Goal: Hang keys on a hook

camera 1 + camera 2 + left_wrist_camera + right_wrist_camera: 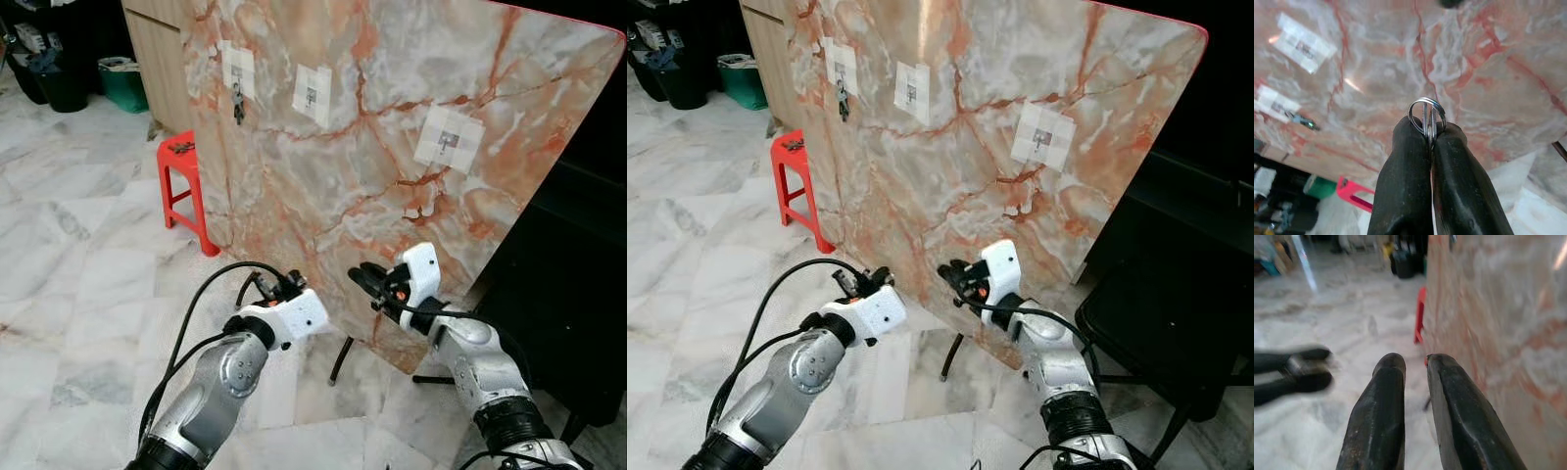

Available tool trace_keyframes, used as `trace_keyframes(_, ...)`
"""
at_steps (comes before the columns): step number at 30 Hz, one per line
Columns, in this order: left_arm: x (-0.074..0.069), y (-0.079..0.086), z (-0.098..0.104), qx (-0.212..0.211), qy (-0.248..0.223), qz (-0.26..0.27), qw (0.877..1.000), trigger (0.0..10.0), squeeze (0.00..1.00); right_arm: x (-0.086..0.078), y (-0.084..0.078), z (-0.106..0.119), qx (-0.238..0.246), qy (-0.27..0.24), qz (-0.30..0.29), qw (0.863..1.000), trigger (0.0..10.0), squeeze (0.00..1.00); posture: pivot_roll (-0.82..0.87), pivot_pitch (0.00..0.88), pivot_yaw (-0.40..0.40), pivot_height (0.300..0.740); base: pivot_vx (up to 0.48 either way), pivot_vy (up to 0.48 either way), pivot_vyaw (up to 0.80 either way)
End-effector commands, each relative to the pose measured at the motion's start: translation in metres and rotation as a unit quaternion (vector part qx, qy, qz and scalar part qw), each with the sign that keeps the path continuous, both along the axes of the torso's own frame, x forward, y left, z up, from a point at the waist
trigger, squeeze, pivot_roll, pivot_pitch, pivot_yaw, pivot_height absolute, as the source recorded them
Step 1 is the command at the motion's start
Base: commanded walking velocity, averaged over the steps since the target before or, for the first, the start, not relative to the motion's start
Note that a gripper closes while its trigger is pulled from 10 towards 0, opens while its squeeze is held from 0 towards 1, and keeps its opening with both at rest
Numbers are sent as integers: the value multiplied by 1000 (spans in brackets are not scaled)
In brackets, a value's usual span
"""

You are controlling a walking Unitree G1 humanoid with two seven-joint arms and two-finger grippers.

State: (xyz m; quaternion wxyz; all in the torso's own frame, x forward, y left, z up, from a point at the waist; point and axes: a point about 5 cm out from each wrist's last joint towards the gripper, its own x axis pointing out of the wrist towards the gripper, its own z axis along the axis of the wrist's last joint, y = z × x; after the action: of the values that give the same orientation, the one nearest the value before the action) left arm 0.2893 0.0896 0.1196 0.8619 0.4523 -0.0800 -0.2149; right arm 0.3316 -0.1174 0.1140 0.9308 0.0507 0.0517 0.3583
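Although the left gripper [282,286] is raised before the marble board [392,147], it sits low against the slab in the left eye view, well below the three taped hooks; the left hook [237,98] already carries a dark bunch, the middle hook [312,96] and the right hook [449,140] look bare; the right gripper [372,281] hangs just beside the board's lower edge, and a red stool [181,181] with more small things on its seat stands at the board's far side.

In the right eye view the same layout holds; the reach up to a bare hook is long, so a misjudged approach could scrape the ring along the marble instead of meeting the hook.

In the left wrist view the two black fingers [1405,186] are pressed together on the key heads, and the ring pokes out just past their tips; the rest of the keys is hidden behind the fingers; the hold is on the flat key heads at the very tips, so I judge that a knock on the board could twist the ring or pull it free, and the upright loop offers a narrow opening to a small hook.

In the right wrist view the right gripper's fingers [1381,421] stand slightly apart with nothing between them; the picture is blurred; this arm is close to the slab, and it could bump the propped board and shift the hooks.
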Motion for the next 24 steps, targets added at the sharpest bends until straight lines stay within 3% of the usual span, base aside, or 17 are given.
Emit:
trace_keyframes(1,1,-5,2,12,-13,-14,1000,10000,0,2,2,12,15,-21,13,1000,10000,0,58,0,-134,740,0,0,0)
trace_keyframes(6,3,-6,6,16,-34,-10,999,10000,0,-2,6,20,33,-35,46,998,10000,0,58,0,-135,740,0,0,0)
trace_keyframes(16,5,-13,18,2,-81,-21,997,10000,0,-14,10,16,18,-26,111,993,10000,0,56,0,-134,740,0,0,0)
trace_keyframes(24,3,-19,19,-2,-88,-40,995,10000,0,-17,12,14,14,-24,116,993,10000,0,58,0,-132,740,0,0,0)
